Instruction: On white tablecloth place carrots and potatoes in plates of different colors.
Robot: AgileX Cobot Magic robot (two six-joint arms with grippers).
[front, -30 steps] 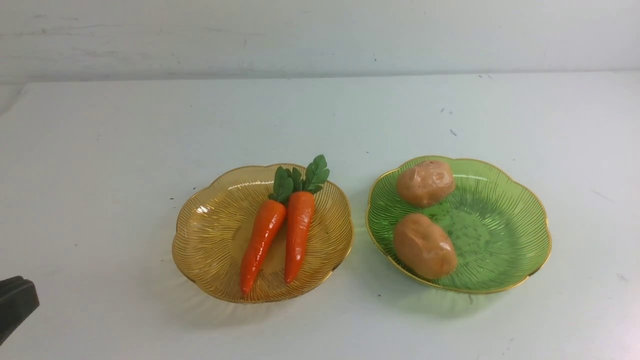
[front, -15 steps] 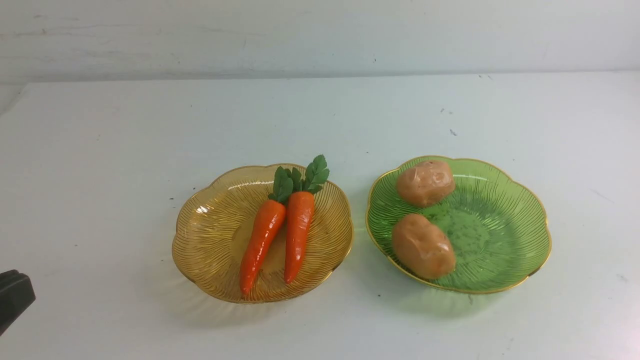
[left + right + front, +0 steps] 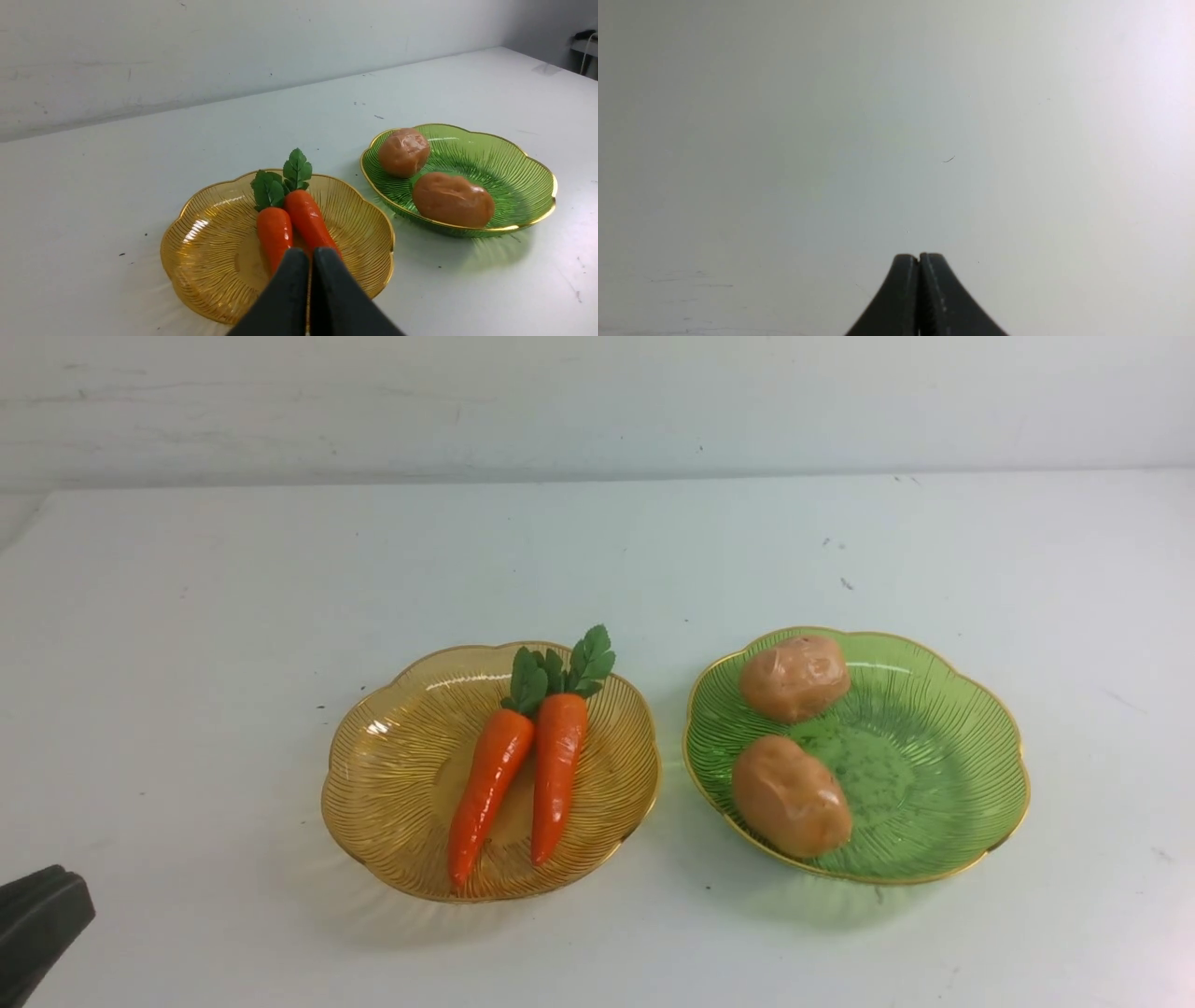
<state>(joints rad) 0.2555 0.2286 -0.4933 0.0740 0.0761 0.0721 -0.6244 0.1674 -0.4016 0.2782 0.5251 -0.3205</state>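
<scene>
White plain tablecloth [image 3: 187, 616], no writing, bare toward every edge. Amber ribbed plate [image 3: 392, 784] at nine o'clock holds two orange carrots [image 3: 523, 775]; green ribbed plate [image 3: 943, 775] at three, two tan potatoes [image 3: 794, 747]. Left gripper [image 3: 309, 254] and right gripper [image 3: 919, 256] clenched, empty.

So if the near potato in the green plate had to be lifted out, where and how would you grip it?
Probably across the near potato's short axis at its middle, coming down from above. It lies on its side near the green plate's raised rim, which blocks a low sideways approach; the far potato lies clear of it.
</scene>
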